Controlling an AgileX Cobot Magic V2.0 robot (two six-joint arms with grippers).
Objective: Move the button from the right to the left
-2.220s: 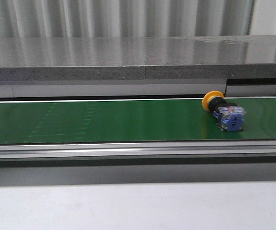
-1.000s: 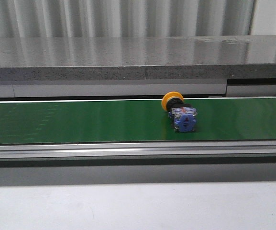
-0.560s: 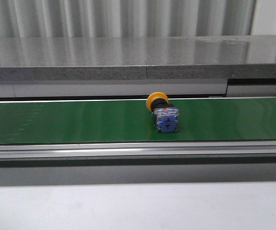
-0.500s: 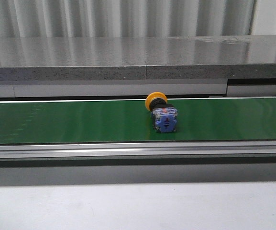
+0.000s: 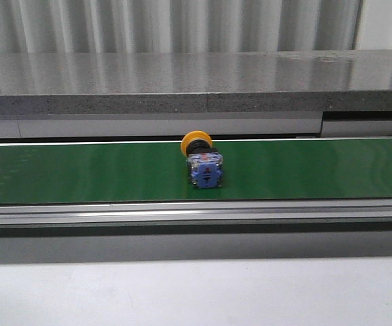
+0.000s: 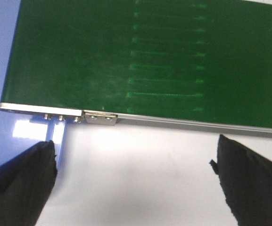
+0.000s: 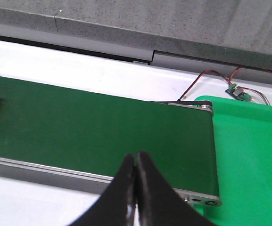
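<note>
Lying sideways mid-way along the smooth green belt: button, round yellow cap rearward, blue block (squarish) frontward. Left gripper spread wide; right gripper pinched together, empty.

Setting is an industrial test cell or automation lab. A green conveyor belt with aluminium side rails spans the frame's middle. A grey speckled stone-like ledge and corrugated metal wall panelling fill the upper frame. Exposed red-black wiring to a small circuit board sits upper right in the right wrist view.
</note>
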